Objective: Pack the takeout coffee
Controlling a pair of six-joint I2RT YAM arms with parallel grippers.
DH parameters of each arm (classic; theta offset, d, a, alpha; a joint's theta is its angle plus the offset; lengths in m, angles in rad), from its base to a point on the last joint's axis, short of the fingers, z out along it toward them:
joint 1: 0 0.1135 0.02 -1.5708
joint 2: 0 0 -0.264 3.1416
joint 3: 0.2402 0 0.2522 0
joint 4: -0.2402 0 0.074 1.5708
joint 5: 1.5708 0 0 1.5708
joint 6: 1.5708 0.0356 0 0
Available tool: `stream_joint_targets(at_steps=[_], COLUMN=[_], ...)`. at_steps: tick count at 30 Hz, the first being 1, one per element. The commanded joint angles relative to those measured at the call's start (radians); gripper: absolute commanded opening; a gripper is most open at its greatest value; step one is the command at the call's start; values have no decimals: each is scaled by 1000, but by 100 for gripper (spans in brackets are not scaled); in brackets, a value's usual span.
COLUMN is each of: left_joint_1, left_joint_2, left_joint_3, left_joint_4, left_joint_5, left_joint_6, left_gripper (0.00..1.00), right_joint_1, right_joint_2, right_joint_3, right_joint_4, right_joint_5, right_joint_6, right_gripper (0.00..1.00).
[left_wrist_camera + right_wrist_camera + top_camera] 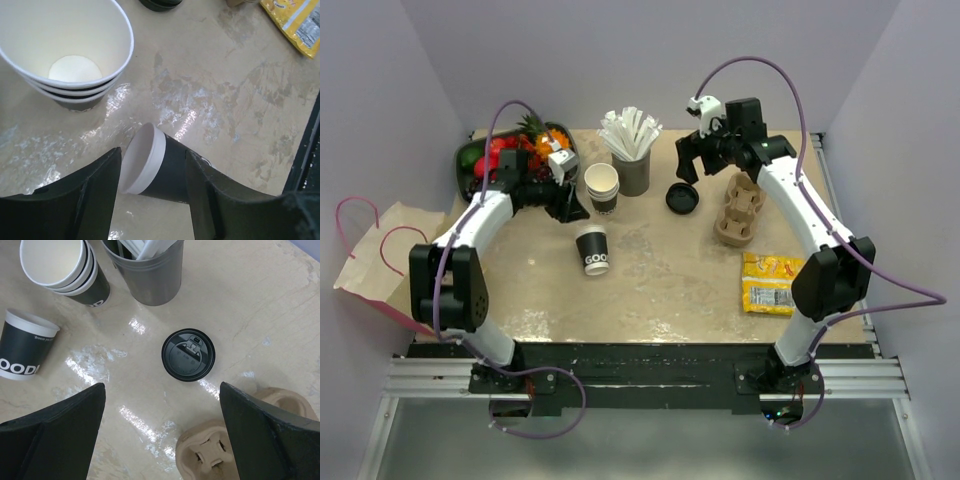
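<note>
Tan marbled tabletop (660, 290), grey walls on three sides.

The coffee isn't assembled. The cup (592, 250) lies on its side, lidless, left of centre. Its lid (682, 197) lies flat, top side up, well apart to the right, just beside the pulp carrier (215, 455).

Left gripper (152, 155): fingers apart, holding nothing. In its wrist view the cup sits framed between them but lower down. From the top view it's near the cup, not touching.

Right gripper (162, 386): fingers spread wide, empty, hovering over the lid.

Handling, my read:
- The cup is thin paper, so light and easy to crush. With no lid the rim has no support. Take it across the mid-wall with a gentle squeeze and turn it upright. You can't see the bottom, but lying open on its side it holds no liquid.
- The lid is thin, stiff plastic lying flat on a glossy top, so it's likely to skate. Pinch across the raised rim rather than pressing down on the centre.

Containers:
- cup stack (50, 30): three nested, and the top one looks empty down to its white base
- grey holder (150, 275): full of white straws (630, 130)
- carrier: the wells in view are empty
- dark tray (466, 162), far left: loaded with fruit (510, 150)
- brown paper bag (375, 255): off the left edge and lying flat, so you can't see inside
- yellow snack packet (770, 283): lying loose near the right arm
</note>
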Motion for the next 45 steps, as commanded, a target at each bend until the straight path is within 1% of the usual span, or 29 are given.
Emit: stream_joint_targets(at_steps=[1,2,6,8,9,11,12,14,15,17,18,20,21,22,25,28,29,30,31,32,34,35,37,38,39,41,43,44,45], left_joint_1=[-7,-5,-5,-5,-5,-5,-5,-5,-5,-5,-5,-5,-5,-4,-4,-7,-13,-19,-28,-51,-76,-105,-143,-180,-200,-264,-313,-365,-391], left_joint_2=[142,165,238,268,288,307,320,331,334,331,330,327,319,311,230,101,72,20,0,-18,-57,-64,-83,-89,-106,-127,-156,-164,-169], left_joint_3=[119,144,161,164,166,173,178,192,193,195,196,205,209,213,204,187,192,199,209,231,265,274,288,287,281,243,192,178,164], left_joint_4=[-177,-226,-264,-285,-293,-322,-333,-368,-374,-392,-403,-452,-472,-518,-543,-561,-579,-602,-648,-665,-716,-730,-765,-770,-768,-722,-664,-652,-638], left_joint_5=[151,154,154,165,172,198,207,227,234,246,249,252,255,260,258,186,127,91,52,-42,-133,-220,-303,-373,-406,-494,-551,-605,-633], left_joint_6=[177,223,277,307,315,346,353,385,392,410,419,451,467,482,487,491,539,573,606,658,711,753,791,810,814,806,795,792,786], left_gripper=[61,61,61,59,56,50,43,37,30,20,12,5,0,0,0,0,0,0,0,0,0,0,0,0,0,0,0,0,0], right_joint_1=[2,4,2,4,4,4,4,2,4,4,4,4,2,4,4,4,2,4,4,5,5,5,7,7,8,10,8,8,10], right_joint_2=[-62,-63,-77,-85,-86,-93,-96,-99,-97,-93,-90,-83,-82,-79,-73,-70,-68,-66,-66,-65,-62,-62,-62,-60,-62,-62,-63,-66,-66], right_joint_3=[-13,-14,-25,-28,-34,-42,-42,-48,-51,-53,-53,-48,-50,-48,-48,-50,-51,-53,-54,-53,-54,-54,-59,-60,-62,-66,-71,-74,-77], right_joint_4=[-2,-2,-6,-8,-8,-8,-8,-9,-11,-14,-17,-17,-17,-15,-12,-11,-9,-8,-6,-5,0,1,4,6,8,11,14,15,18], right_joint_5=[-31,-31,-11,1,6,15,17,20,21,23,23,21,18,15,14,21,24,29,32,38,38,38,38,37,37,35,37,37,38], right_joint_6=[-8,-6,-14,-20,-23,-26,-26,-29,-31,-37,-38,-38,-38,-38,-38,-37,-38,-38,-38,-40,-40,-38,-38,-38,-37,-38,-37,-35,-35], right_gripper=[99,99,99,99,99,99,99,99,99,99,99,99,99,99,99,99,99,99,99,99,99,99,99,99,99,99,99,99,99])
